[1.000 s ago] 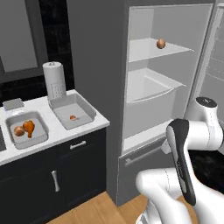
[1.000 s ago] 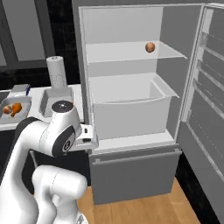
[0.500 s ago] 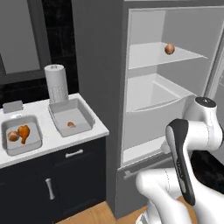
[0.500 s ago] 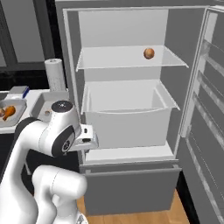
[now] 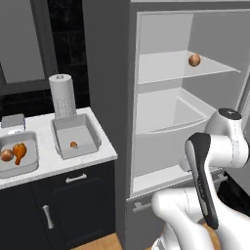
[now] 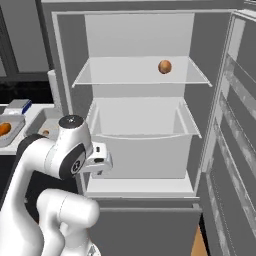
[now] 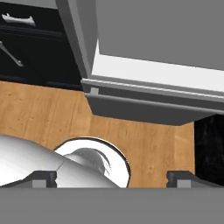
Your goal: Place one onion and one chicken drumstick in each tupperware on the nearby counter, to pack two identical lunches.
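Fingers of my gripper are standing spread wide, gripping nothing, pointing down at wooden floor. Onion is sitting on fridge shelf.

left tupperware cut by frame edge (left view), item in right tupperware too small to identify

Paper towel roll upright; fridge open; small box, maybe.
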Robot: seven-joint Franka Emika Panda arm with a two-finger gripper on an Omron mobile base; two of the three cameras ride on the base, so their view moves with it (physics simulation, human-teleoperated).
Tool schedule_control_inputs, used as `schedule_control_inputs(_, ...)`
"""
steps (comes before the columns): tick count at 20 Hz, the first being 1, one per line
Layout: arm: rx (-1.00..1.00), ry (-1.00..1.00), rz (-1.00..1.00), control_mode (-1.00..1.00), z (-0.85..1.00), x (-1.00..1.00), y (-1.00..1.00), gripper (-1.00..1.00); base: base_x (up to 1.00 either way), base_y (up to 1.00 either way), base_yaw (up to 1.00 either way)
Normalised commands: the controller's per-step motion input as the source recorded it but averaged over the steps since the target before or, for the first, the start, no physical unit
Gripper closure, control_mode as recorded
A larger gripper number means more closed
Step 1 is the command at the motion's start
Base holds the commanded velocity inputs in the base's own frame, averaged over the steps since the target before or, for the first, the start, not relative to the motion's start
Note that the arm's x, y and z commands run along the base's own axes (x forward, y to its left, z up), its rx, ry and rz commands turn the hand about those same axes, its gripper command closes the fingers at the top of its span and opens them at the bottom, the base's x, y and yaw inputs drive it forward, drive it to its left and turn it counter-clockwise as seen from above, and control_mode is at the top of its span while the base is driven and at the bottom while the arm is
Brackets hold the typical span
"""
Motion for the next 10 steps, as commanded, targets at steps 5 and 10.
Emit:
schedule_control_inputs(5,0.0,0.0,0.0,1.0,0.0,0.0,0.0,-1.0,0.4,-0.32,0.2)
schedule_control_inputs(10,0.01,0.0,0.01,-1.0,0.07,0.06,0.0,-1.0,0.36,-0.04,0.1)
